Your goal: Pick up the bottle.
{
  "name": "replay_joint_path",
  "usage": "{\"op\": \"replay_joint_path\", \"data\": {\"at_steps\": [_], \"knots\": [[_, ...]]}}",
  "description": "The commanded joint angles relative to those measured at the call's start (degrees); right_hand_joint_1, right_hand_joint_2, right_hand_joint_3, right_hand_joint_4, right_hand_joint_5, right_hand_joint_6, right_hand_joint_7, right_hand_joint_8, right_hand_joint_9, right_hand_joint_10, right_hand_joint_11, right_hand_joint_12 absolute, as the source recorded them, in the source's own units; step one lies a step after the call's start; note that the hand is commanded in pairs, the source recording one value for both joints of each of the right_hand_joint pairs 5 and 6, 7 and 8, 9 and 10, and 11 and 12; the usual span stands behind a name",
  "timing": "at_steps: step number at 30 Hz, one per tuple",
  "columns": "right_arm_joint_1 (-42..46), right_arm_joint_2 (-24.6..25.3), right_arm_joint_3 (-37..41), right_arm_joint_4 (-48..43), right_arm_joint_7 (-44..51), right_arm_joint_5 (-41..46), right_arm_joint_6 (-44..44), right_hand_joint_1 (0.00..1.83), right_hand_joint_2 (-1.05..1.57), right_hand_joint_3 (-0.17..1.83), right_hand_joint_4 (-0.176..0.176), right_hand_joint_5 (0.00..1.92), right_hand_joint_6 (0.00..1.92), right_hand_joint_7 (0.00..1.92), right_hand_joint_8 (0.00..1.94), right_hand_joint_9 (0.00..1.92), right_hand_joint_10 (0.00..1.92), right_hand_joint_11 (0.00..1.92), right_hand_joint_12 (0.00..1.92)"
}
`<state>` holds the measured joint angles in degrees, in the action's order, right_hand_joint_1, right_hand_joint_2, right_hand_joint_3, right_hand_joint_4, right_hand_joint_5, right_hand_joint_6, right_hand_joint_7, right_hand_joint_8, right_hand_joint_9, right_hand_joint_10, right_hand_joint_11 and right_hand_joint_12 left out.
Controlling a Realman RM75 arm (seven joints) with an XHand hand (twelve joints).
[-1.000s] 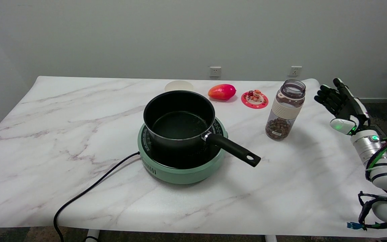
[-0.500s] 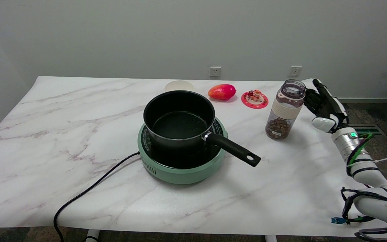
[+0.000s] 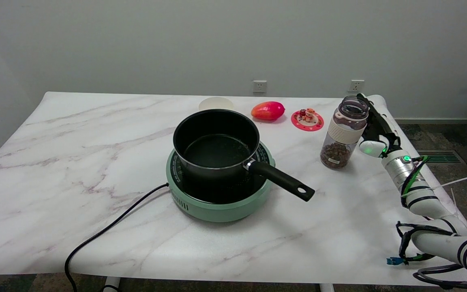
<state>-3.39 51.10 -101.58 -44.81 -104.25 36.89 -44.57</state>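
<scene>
Moving in from the right since the earlier frames, the right hand [image 3: 376, 129] now sits just beside the bottle [image 3: 343, 133], fingers spread and holding nothing, though contact is hard to judge; that bottle stands upright on the table [image 3: 95, 162], right of the pot [image 3: 217, 144]
</scene>
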Motion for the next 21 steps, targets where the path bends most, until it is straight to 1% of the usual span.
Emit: {"op": "replay_joint_path", "data": {"at_steps": [1,7,10,12,16,17,18,19,21], "knots": [[-2.3,1.0,-2.8,0.1,-0.3,-1.3,-0.1,1.22,-0.88,1.0,0.0,0.05,0.05,0.41,0.41,0.4,0.4,0.44,0.44],[-2.0,1.1,-2.8,0.1,-0.3,-1.3,-0.4,1.23,-0.87,0.96,0.0,0.07,0.07,0.42,0.42,0.4,0.4,0.44,0.44],[-1.9,1.1,-2.6,0.1,-0.3,-1.3,-0.7,1.26,-0.82,0.87,0.0,0.09,0.09,0.44,0.44,0.41,0.41,0.43,0.43],[-1.9,1.1,-2.6,0.4,-0.3,-1.3,-1.1,1.29,-0.75,0.78,0.0,0.1,0.1,0.47,0.47,0.41,0.41,0.42,0.42],[-1.9,1.1,-2.4,0.6,-0.3,-1.3,-1.4,1.35,-0.58,0.67,0.0,0.13,0.13,0.56,0.56,0.41,0.41,0.39,0.39],[-1.9,1.1,-2.4,0.6,-0.3,-1.3,-1.4,1.36,-0.54,0.69,0.0,0.14,0.14,0.57,0.57,0.42,0.42,0.39,0.39],[-1.9,1.1,-2.3,0.7,-0.3,-1.3,-1.4,1.4,-0.41,0.79,0.0,0.15,0.15,0.61,0.61,0.49,0.49,0.38,0.38],[-1.9,1.1,-2.3,0.7,-0.3,-1.3,-1.4,1.41,-0.36,0.81,0.0,0.16,0.16,0.63,0.63,0.52,0.52,0.37,0.37],[-1.9,1.1,-2.3,0.9,-0.3,-1.3,-1.5,1.43,-0.26,0.77,0.0,0.18,0.18,0.67,0.67,0.6,0.6,0.33,0.33]]}}
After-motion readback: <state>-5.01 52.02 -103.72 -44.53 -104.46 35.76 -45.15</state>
